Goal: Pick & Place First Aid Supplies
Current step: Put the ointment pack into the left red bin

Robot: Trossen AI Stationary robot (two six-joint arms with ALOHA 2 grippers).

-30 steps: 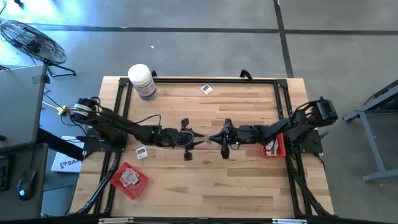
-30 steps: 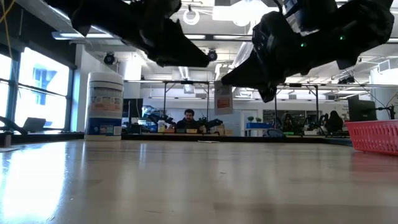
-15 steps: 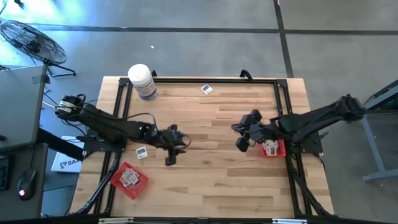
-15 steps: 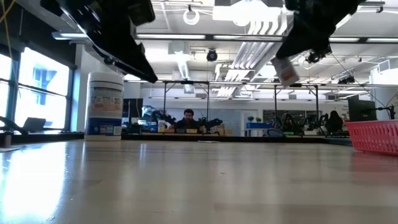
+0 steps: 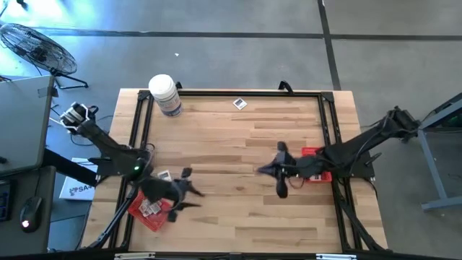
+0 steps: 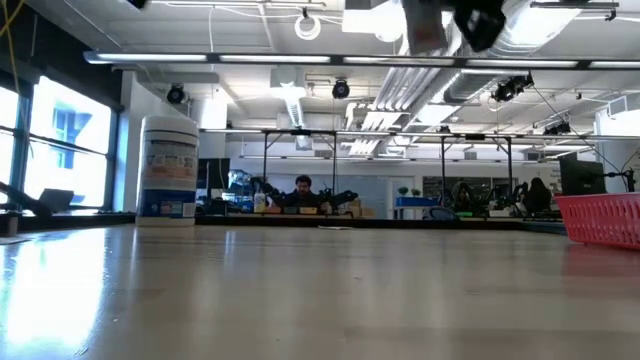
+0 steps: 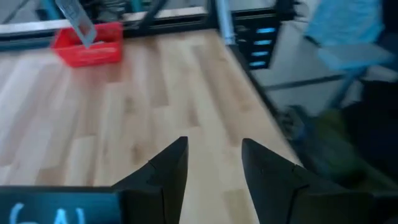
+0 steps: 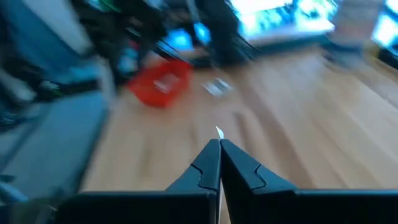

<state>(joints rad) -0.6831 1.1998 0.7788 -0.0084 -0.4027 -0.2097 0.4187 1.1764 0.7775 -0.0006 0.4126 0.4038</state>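
My right gripper [image 5: 263,170] is right of the table's middle, beside the right red tray [image 5: 310,153], and is shut on a small white packet [image 6: 425,25] high above the wood. My left gripper [image 5: 189,189] is open and empty [image 7: 214,155] at the near left, by the left red tray [image 5: 148,209], which holds several packets. One packet [image 5: 164,176] lies flat on the wood beside that tray. Another [image 5: 240,103] lies flat at the far edge. My right gripper pinches the packet between its two fingers. Only a white tip [image 8: 219,132] shows past the shut fingertips in the right wrist view. The packet is lifted clear of the table; the fingers hide the rest of it.
A large white jar [image 5: 165,94] with a bluish label stands at the far left corner. A black frame [image 5: 231,92] runs around the tabletop. The right arm covers part of the right tray. People sit at desks in the room beyond the table [image 6: 303,190].
Both grippers met over the table's middle a second ago. My left gripper has since drawn back toward the near left, to the left red tray. My right gripper has drawn back toward the right tray with the white packet and has risen.
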